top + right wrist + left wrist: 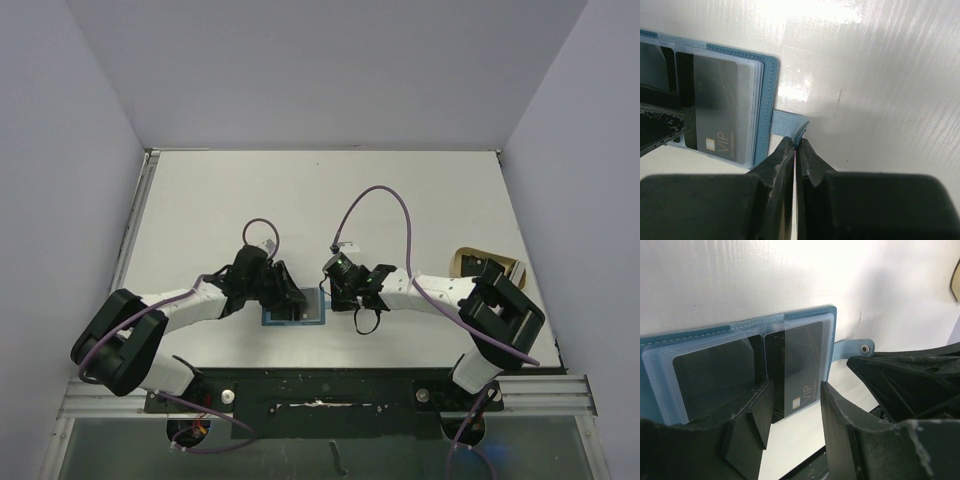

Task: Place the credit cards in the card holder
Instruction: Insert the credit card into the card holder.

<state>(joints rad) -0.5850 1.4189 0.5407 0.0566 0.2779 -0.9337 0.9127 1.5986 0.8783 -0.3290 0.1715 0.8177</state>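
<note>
- Left pincer (pixel 796 388): jaws about half spread, straddling the near end of a dark card (pixel 795 365) marked VIP. Cannot tell whether the pads bear on the card's long edges or just flank them.
- Right pincer (pixel 796 142): jaws pressed together, tips against the edge of the snap tab (pixel 785 125). Whether they nip it or only pin it, unclear.
- Card holder (pixel 690 336): lies open and flat on the desk (pixel 400 200), toward 6 o'clock of the desk, midway between the arms. The tab sticks out at its 3 o'clock side. Left pincer over the 6 o'clock end of its 3 o'clock panel, right pincer at 3 o'clock.
- Card sits mostly under the clear sleeve (pixel 807 325) of the 3 o'clock panel; its 9 o'clock long edge looks a little proud of the pocket.
- Handling, judged: the holder is light and floppy and would slide on the smooth desk unless held by the tab or cover edge. The card is thin, stiff and slick; best taken by its long edges and pushed straight toward 3 o'clock, since a skewed push could snag the soft sleeve mouth.
</note>
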